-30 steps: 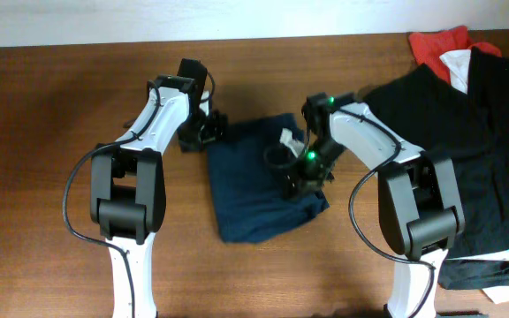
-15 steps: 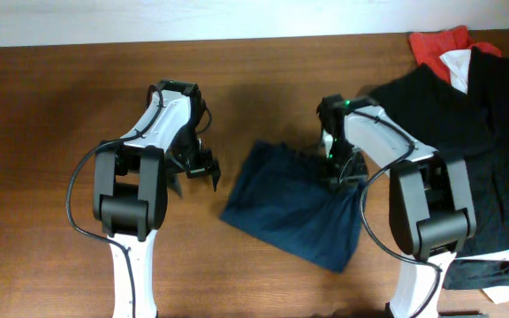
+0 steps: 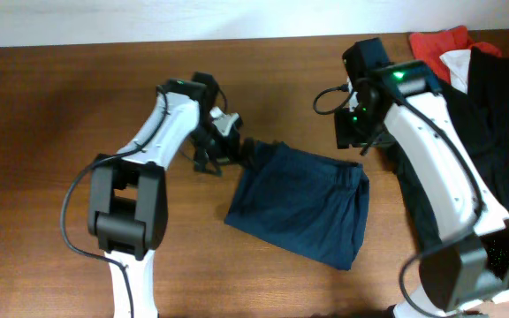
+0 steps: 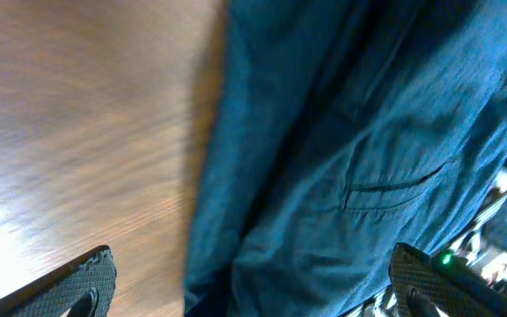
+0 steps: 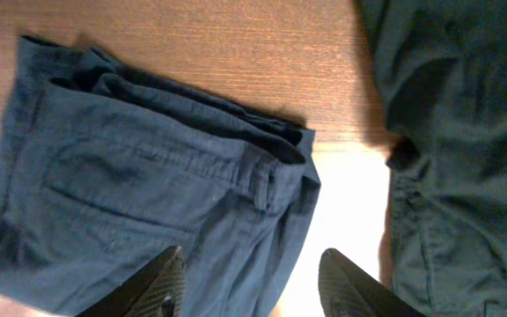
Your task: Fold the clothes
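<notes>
The folded navy blue shorts (image 3: 303, 205) lie on the table between my arms. They fill the left wrist view (image 4: 350, 150) and the lower left of the right wrist view (image 5: 139, 185), with a pocket seam showing. My left gripper (image 3: 237, 150) is open at the shorts' upper left corner; its fingertips straddle the cloth edge (image 4: 253, 286) without holding it. My right gripper (image 3: 353, 132) is open and empty above the shorts' upper right corner, its fingers (image 5: 253, 286) apart. A pile of black clothes (image 3: 467, 132) lies to the right, also in the right wrist view (image 5: 456, 132).
A red garment (image 3: 436, 44) and a white one (image 3: 458, 66) lie at the back right on the black pile, which reaches the table's right and front edges. Bare wooden table (image 3: 51, 141) spreads left of my left arm.
The shorts were spread out flatter and shifted right. My left gripper moved right to the shorts' left corner. My right gripper let go, lifted and moved back toward the far right.
</notes>
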You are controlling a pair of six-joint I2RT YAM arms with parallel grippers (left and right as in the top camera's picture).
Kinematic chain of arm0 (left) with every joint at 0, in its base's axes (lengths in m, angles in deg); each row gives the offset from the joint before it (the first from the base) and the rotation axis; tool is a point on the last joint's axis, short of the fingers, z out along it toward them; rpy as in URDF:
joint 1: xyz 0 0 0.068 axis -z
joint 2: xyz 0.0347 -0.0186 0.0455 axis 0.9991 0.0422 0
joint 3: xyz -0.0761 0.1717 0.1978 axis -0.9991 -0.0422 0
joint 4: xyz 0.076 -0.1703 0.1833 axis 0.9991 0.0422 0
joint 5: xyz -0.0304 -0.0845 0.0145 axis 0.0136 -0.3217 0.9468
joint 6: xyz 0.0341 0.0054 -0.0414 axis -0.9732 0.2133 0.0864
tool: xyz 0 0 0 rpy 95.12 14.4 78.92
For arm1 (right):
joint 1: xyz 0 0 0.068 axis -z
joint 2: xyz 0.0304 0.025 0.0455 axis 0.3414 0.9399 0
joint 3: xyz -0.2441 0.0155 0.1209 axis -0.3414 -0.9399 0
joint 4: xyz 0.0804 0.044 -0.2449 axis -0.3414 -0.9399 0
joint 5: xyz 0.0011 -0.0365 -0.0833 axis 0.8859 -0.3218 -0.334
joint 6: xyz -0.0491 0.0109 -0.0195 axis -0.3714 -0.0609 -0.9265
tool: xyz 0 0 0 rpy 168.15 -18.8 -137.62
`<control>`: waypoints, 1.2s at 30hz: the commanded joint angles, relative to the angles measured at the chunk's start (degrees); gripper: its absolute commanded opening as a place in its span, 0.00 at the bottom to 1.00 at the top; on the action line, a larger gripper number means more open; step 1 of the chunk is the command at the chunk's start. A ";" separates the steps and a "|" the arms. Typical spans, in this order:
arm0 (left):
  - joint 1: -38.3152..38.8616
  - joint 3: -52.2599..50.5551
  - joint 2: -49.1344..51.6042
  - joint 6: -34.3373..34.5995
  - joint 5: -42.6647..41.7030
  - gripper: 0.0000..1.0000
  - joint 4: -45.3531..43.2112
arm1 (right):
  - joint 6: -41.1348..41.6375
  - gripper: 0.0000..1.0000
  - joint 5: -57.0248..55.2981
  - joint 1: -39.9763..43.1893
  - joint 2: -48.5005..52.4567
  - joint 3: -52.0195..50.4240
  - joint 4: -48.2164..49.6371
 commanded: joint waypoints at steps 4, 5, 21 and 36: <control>3.78 -7.93 -0.11 -2.78 -1.86 0.99 -5.27 | 0.42 0.54 -1.31 0.00 -3.98 0.76 -5.03; 4.07 -8.74 -0.11 -2.78 -1.86 0.99 -5.79 | 0.50 0.54 -1.31 0.00 -3.96 0.76 -5.70; -3.26 -5.77 -2.60 0.94 12.28 0.00 -3.10 | 0.52 0.54 -4.35 0.02 -3.96 0.76 -8.66; -32.96 5.33 -4.70 1.68 43.25 0.05 -10.10 | 0.98 0.54 -4.33 0.00 -3.96 0.76 -8.70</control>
